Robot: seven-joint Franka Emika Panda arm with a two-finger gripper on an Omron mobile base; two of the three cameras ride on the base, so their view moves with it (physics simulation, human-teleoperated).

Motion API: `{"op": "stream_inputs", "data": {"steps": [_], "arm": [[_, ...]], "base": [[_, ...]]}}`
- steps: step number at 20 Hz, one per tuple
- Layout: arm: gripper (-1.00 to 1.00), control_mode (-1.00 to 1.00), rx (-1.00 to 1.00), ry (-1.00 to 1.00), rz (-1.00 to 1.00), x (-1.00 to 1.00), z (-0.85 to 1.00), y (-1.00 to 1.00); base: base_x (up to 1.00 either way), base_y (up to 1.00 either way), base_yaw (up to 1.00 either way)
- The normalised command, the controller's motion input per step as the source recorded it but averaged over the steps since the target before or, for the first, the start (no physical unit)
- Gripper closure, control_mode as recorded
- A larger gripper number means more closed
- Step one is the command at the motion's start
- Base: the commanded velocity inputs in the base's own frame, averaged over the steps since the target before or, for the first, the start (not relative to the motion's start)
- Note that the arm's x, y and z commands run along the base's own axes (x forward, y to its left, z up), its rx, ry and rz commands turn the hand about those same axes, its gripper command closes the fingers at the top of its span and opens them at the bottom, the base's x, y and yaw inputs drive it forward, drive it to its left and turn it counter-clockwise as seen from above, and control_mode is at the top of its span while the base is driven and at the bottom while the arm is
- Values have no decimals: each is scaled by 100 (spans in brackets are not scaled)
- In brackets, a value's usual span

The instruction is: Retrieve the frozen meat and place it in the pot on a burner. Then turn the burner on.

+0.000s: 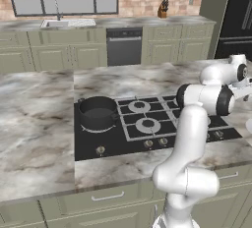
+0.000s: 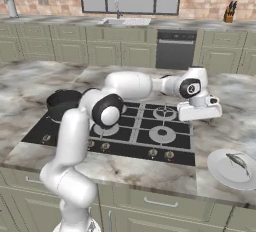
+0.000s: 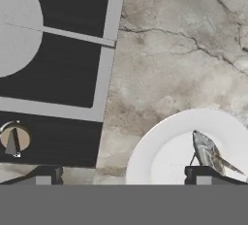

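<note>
Pot (image 1: 97, 111) on burner (image 1: 84, 126) in left base view, plate (image 2: 227, 168) of fish (image 3: 209, 152) in hand view, claw (image 3: 126, 174) open

flat even rendered light, no strong glare, soft low-res blur everywhere, faint shadow under the pot (image 1: 97, 112), marble counter (image 3: 184, 49) looks a bit smeary up close

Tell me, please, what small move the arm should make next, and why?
Probably lower the gripper toward the white plate, centring over the meat. The jaws stand open and empty above the counter, the meat lies off to one side, and the pot waits on its burner.
</note>
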Motion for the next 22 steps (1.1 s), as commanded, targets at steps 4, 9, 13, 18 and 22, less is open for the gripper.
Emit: {"op": "stream_inputs", "data": {"steps": [4, 9, 13, 18, 22], "arm": [[-100, -100, 9, 0, 3, -4, 0, -42], [-100, -100, 12, 0, 1, -1, 0, -48], [-100, -100, 9, 0, 2, -6, 0, -46], [-100, -100, 8, 0, 3, -3, 0, -51], [-100, -100, 2, 0, 3, -2, -14, -31]], "base": [[0, 0, 0], [0, 0, 0], [0, 0, 0], [0, 0, 0], [0, 0, 0]]}}
